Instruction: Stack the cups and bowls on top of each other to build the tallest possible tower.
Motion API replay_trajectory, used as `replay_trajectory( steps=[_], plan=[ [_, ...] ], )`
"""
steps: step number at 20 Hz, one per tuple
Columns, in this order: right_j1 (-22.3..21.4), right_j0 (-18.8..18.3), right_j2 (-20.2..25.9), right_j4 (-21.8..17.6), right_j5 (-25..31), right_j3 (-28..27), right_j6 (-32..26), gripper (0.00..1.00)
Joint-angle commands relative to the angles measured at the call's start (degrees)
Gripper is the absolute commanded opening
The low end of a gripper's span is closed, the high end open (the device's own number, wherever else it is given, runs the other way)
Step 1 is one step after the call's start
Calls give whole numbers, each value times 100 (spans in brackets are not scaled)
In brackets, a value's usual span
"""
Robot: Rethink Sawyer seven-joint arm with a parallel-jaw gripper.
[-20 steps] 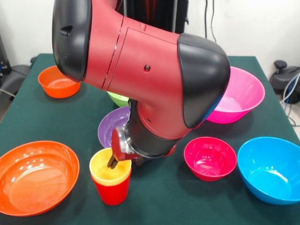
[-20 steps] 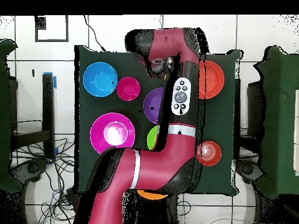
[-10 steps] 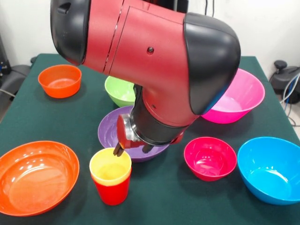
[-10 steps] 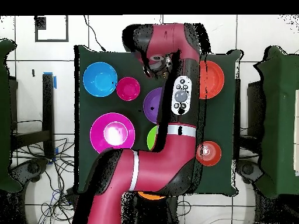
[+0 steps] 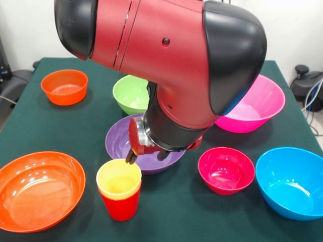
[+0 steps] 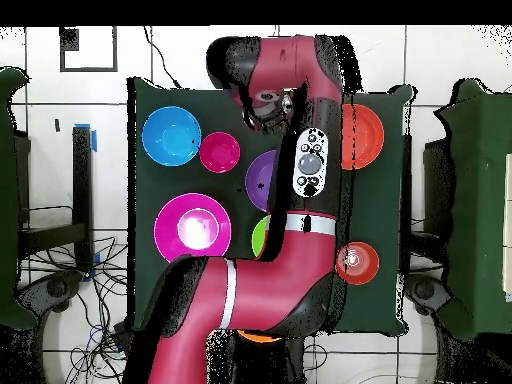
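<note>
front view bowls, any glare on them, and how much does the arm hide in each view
Front view: soft white glare inside the big orange bowl and blue bowl; the arm hides part of the purple bowl. Overhead view: the arm covers most of the green bowl.

A bulky glossy red robot arm [image 5: 151, 50] is capped by rounded black joint covers; a grey oval button panel [image 6: 309, 164] (dark-dotted) is seen overhead.

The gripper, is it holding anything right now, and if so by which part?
Nothing is held. The gripper hangs open and empty in front of the purple bowl, just above the right edge of the yellow cup nested in the red cup.
</note>
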Motion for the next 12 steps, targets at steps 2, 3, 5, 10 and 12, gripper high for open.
replay_trajectory(
  steps=[2, 3, 5, 10, 12],
  plan=[
    [48, 80, 595, 431, 185, 645, -130, 100],
    [81, 80, 622, 501, 169, 645, -55, 100],
    [120, 85, 613, 609, 91, 657, 62, 100],
    [151, 52, 611, 1046, -252, 817, 488, 100],
    [170, 69, 591, 1157, -324, 827, 538, 100]
  ],
)
